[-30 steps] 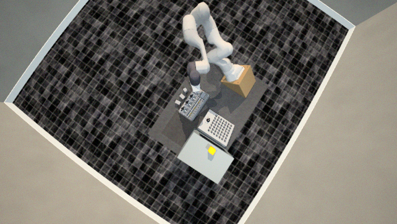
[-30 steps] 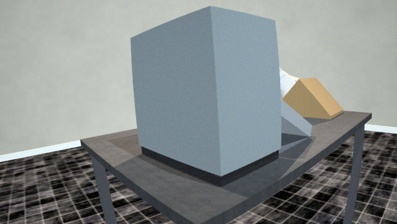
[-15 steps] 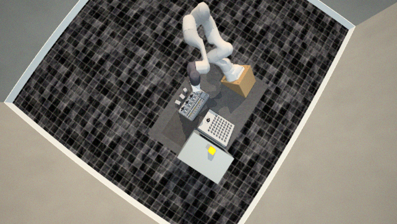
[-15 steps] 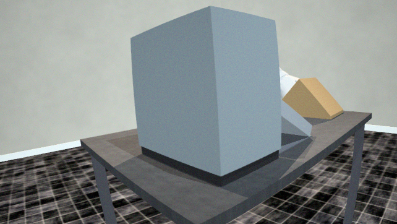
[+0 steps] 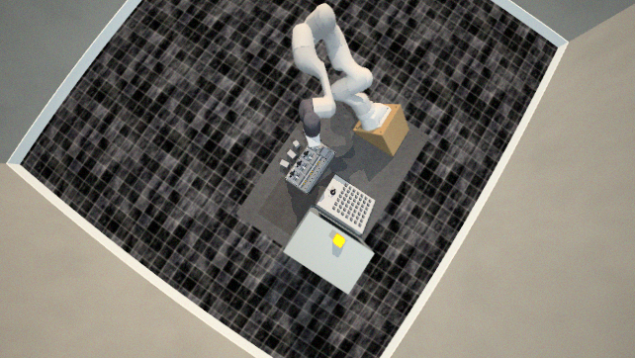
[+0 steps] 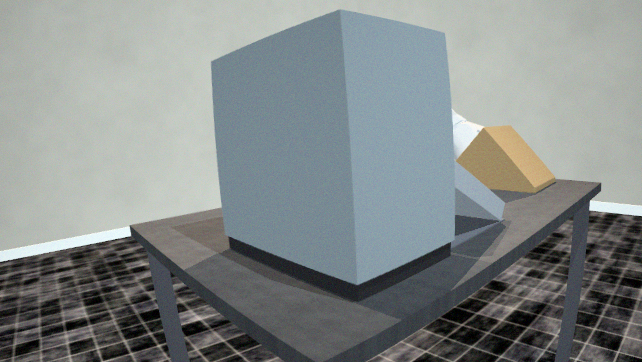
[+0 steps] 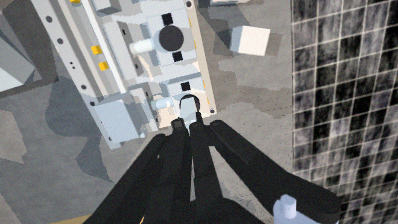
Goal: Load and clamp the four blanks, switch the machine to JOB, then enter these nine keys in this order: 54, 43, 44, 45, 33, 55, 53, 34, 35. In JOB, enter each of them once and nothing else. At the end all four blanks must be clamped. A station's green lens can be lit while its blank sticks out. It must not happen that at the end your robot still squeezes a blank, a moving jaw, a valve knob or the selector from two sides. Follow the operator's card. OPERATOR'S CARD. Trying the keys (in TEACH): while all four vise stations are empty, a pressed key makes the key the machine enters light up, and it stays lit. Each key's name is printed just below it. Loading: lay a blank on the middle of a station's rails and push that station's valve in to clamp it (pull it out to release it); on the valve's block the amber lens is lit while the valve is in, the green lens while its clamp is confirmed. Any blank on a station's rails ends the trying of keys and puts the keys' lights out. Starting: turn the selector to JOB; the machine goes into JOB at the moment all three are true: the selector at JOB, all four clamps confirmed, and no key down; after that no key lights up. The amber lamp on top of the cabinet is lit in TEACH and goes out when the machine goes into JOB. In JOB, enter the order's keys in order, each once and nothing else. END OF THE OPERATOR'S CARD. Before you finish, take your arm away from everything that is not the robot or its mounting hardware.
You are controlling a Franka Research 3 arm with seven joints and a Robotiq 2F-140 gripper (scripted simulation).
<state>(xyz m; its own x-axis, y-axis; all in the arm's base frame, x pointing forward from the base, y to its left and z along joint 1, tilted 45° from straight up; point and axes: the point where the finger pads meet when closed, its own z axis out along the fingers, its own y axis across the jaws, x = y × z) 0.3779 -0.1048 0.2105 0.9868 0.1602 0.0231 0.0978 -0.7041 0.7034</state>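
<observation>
1. Wrist view: the black fingers are closed together over the end station of the vise fixture (image 5: 317, 170) (image 7: 205, 80). A small pale piece shows at their tips; I cannot tell whether it is a blank or touches them.
2. A blank (image 5: 296, 143) (image 7: 254, 41) lies on the desk (image 5: 267, 198) (image 6: 545, 192) (image 7: 250, 90), just beside the fixture and apart from the fingers.
3. From the top, two more blanks (image 5: 291, 153) (image 5: 284, 163) continue that row on the fixture's left.
4. The fixture looks metallic, pale grey and boxy, with round dark knobs; the blanks are plain, whitish and blocky. The desk is mottled grey.
5. In the top view, the fixture's long axis slants from near left to far right.
6. Right and near of it sits the sloped key panel (image 5: 321, 200), with the cabinet (image 5: 317, 252) (image 6: 280, 150) nearer, its lamp (image 5: 338, 240) bright yellow.
</observation>
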